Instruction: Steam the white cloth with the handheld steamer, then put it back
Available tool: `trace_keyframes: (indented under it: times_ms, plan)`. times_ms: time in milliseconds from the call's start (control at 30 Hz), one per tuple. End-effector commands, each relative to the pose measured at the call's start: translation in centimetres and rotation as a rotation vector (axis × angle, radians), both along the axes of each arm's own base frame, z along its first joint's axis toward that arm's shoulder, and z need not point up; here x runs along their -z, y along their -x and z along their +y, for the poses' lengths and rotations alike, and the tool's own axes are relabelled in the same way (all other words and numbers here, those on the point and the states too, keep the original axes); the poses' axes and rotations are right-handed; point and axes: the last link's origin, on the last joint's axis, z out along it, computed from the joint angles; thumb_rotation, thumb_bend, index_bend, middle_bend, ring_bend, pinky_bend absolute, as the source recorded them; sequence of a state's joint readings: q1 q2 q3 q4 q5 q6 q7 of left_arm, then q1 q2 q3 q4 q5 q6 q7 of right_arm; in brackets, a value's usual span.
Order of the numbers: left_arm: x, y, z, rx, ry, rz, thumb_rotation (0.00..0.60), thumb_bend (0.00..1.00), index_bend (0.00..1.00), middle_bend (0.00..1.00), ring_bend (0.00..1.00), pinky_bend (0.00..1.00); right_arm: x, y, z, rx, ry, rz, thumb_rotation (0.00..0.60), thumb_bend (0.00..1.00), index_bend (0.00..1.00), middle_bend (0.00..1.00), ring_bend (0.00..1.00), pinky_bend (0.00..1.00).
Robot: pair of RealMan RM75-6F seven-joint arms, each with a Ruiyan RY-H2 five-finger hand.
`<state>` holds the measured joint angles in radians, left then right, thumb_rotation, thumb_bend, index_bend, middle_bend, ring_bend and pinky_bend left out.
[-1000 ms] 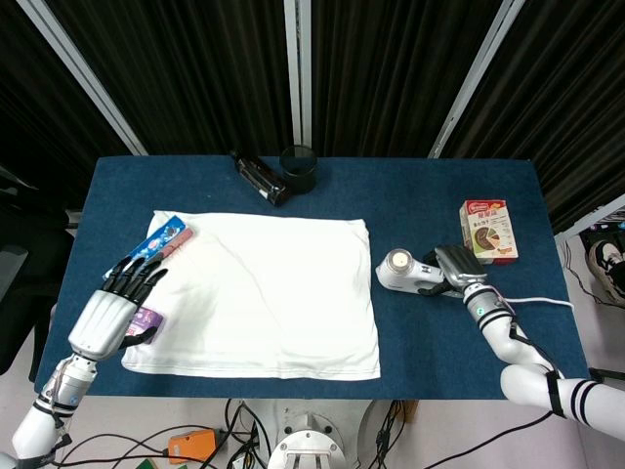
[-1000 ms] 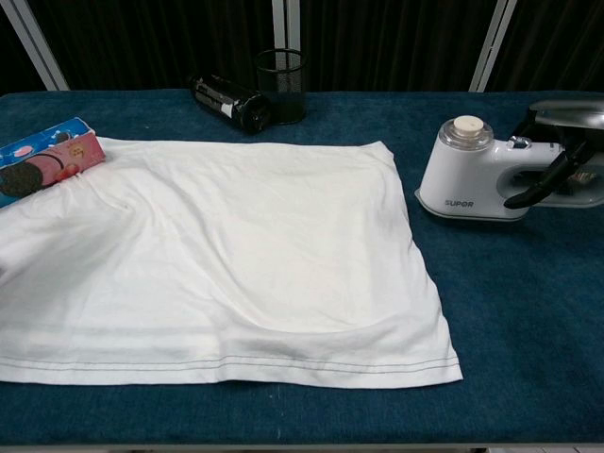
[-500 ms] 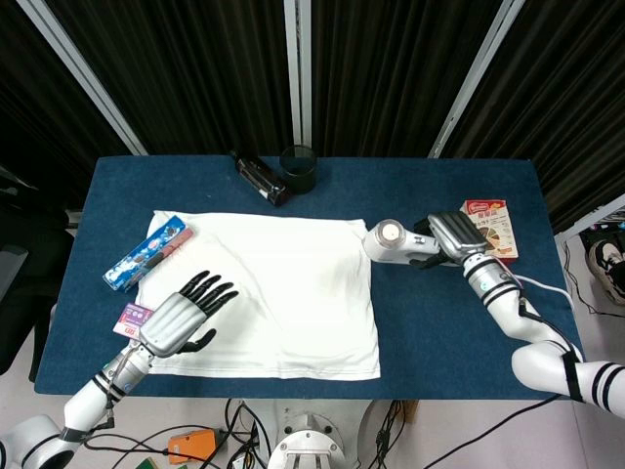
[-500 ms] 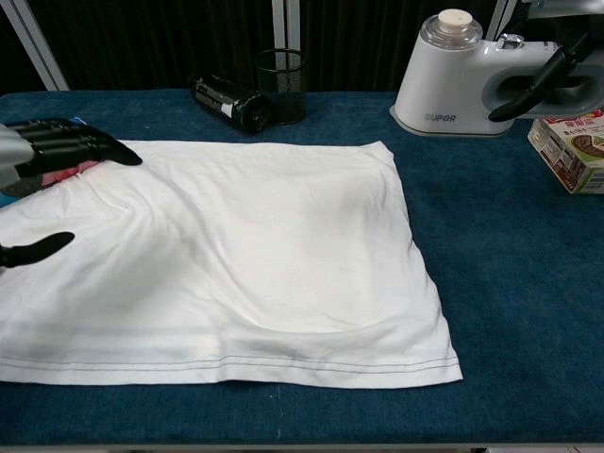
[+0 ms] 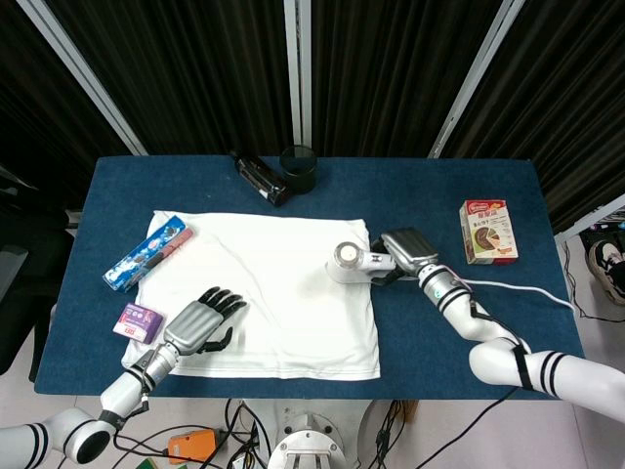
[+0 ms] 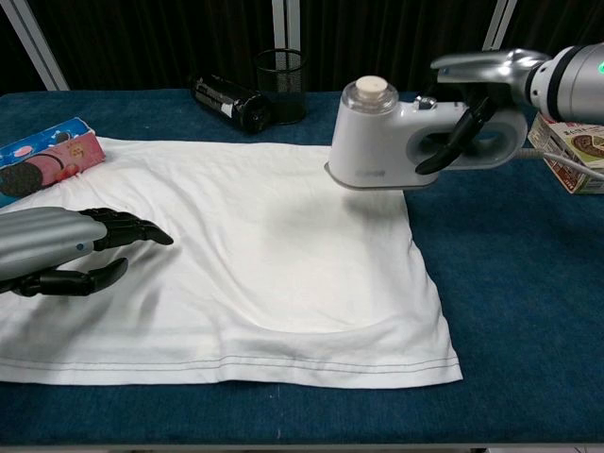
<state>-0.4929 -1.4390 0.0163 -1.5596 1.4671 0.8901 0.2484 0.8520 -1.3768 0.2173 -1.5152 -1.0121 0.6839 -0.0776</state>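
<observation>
The white cloth (image 5: pixel 269 293) lies spread flat on the blue table (image 5: pixel 439 191). My right hand (image 5: pixel 408 249) grips the handle of the white handheld steamer (image 5: pixel 350 261) and holds it in the air over the cloth's far right corner. In the chest view the steamer (image 6: pixel 377 142) hangs level above the cloth (image 6: pixel 274 274), with my right hand (image 6: pixel 491 85) wrapped through its handle. Over the cloth's near left part lies my left hand (image 5: pixel 200 320), empty, with its fingers stretched out. From the chest view the left hand (image 6: pixel 57 250) lies low over the fabric.
A black mesh cup (image 5: pixel 298 168) and a dark bottle lying on its side (image 5: pixel 259 178) sit at the far edge. A snack box (image 5: pixel 488 231) is at the right. A blue cookie pack (image 5: pixel 146 252) and a small purple packet (image 5: pixel 137 320) lie left of the cloth. The steamer's cord (image 5: pixel 518 290) trails right.
My right hand has lifted the steamer off the table and carried it left, over the cloth's corner. My left hand has moved right, from the purple packet onto the cloth.
</observation>
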Motion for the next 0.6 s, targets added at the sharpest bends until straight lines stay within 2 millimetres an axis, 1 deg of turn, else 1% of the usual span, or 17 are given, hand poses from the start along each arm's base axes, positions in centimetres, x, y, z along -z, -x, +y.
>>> trace_keyframes:
  times_ms: [33,200,367,600]
  plan:
    - [0.4,-0.2,0.0,0.003,0.009,0.010,0.000,0.51,0.10,0.04,0.00,0.00,2.3,-0.8,0.2,-0.041,-0.022,0.039,0.600,0.57,0.94,0.78,0.87,0.80]
    - [0.8,-0.3,-0.2,-0.002,0.017,0.010,0.000,0.51,0.10,0.04,0.00,0.00,4.2,-1.9,0.2,-0.066,-0.023,0.042,0.600,0.57,0.94,0.78,0.87,0.80]
    - [1.0,-0.4,-0.2,-0.004,0.030,0.019,0.000,0.51,0.10,0.04,0.00,0.00,5.2,-2.7,0.0,-0.079,-0.021,0.048,0.600,0.57,0.94,0.78,0.87,0.80]
    - [1.1,-0.6,-0.3,0.002,0.027,0.011,0.000,0.51,0.10,0.04,0.00,0.00,6.0,-3.1,1.3,-0.131,-0.061,0.061,0.600,0.57,0.94,0.78,0.88,0.80]
